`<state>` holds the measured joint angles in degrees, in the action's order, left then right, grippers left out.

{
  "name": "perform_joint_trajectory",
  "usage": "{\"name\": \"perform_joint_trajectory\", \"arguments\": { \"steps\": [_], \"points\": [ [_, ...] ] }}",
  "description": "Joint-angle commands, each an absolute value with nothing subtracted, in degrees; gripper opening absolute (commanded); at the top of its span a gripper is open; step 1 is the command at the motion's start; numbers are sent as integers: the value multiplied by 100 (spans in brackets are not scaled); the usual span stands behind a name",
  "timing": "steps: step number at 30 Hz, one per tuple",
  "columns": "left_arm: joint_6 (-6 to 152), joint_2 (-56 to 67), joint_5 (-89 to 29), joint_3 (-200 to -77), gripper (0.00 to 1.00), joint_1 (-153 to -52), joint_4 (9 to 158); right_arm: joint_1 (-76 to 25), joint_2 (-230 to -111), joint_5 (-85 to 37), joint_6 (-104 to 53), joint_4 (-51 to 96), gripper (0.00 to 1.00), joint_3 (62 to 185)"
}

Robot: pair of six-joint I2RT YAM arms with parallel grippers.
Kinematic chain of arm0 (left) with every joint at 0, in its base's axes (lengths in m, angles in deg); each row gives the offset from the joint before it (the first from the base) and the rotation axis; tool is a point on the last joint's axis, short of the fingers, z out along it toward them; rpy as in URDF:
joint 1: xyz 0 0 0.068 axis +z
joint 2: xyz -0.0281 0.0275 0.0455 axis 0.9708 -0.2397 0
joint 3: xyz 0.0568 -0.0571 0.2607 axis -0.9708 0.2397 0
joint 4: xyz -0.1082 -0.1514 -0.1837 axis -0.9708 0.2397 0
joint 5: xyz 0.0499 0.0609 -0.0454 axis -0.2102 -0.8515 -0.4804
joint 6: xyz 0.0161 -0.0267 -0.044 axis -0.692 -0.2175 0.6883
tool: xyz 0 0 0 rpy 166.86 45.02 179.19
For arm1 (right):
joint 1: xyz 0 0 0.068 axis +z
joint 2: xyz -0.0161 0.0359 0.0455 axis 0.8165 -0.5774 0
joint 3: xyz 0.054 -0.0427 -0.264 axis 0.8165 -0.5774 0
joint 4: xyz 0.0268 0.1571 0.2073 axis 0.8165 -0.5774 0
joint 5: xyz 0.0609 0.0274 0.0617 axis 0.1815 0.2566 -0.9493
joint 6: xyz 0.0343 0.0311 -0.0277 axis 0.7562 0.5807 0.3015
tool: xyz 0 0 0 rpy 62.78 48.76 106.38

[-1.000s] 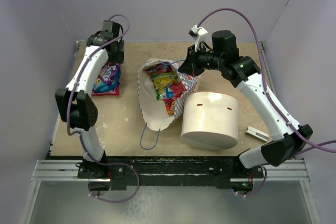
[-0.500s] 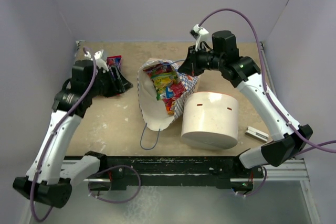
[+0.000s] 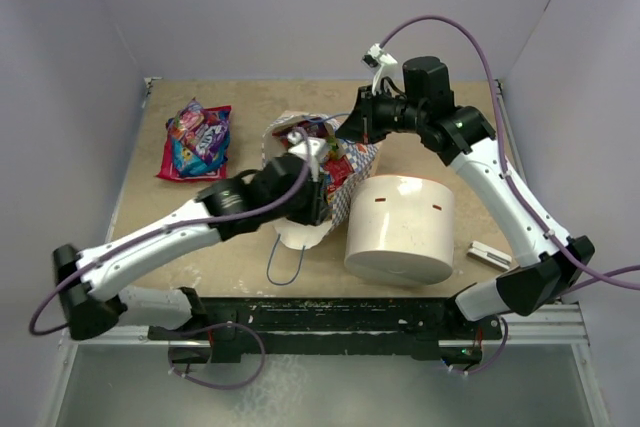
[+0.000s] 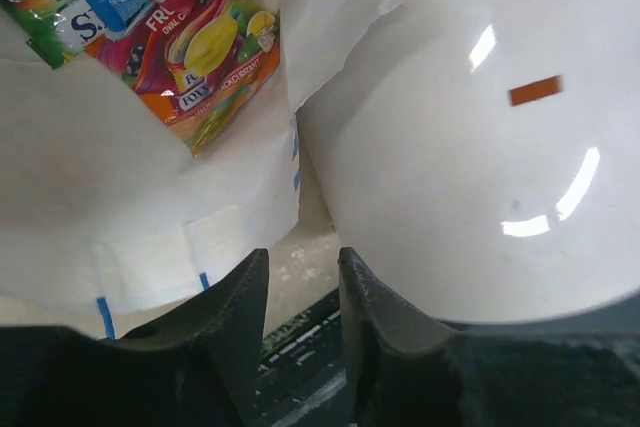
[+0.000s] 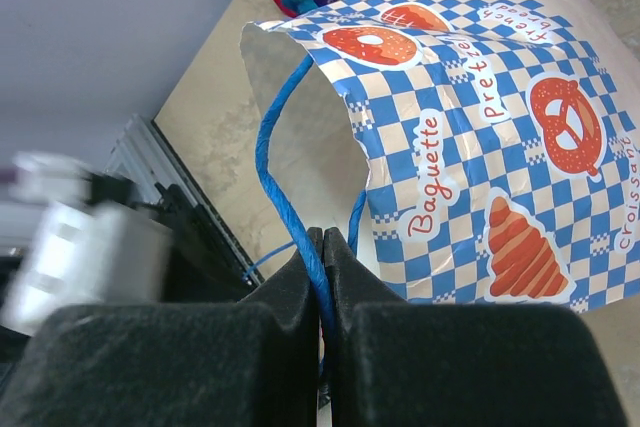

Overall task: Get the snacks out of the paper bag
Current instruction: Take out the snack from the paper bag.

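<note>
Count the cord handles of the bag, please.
2. One handle lies loose on the table at the bag's near end; the other is pinched in the shut right gripper. None seems hidden.

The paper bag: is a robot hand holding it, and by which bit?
Yes. The right gripper pinches the paper bag by its thin blue cord handle, fingers shut on the cord. The left gripper is open above the bag and holds nothing.

Blue-checkered paper bag (image 5: 480, 147) lies open, bright snacks (image 4: 200, 47) inside, several packets (image 3: 197, 140) apart.
</note>
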<state>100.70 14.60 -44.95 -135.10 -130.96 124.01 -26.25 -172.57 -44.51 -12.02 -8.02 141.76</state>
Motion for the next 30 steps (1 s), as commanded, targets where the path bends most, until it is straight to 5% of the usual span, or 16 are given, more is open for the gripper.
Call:
{"name": "perform_joint_trajectory", "arguments": {
  "steps": [1,9,15,22,27,30],
  "points": [
    [9420,474,-5512,-13969,33,-13479,12194,-2608,-16986,-4538,-1119,-873,0,14340],
    [8927,-271,-5555,-13380,13,-13385,11026,-2608,-16717,-4351,-1197,-948,0,14263],
    [9032,121,-4803,-12407,9,-13164,9611,-2608,-16725,-4270,-1299,-1056,0,14380],
    [8967,-258,-4803,-12191,21,-13110,9376,-2608,-16825,-4308,-1274,-1034,0,14391],
    [8848,-576,-4605,-12179,46,-12946,9245,-2608,-16883,-4312,-1314,-1106,0,14470],
    [8745,-801,-4536,-12235,52,-12882,9216,-2608,-16883,-4310,-1311,-1099,0,14442]
  ]
}}
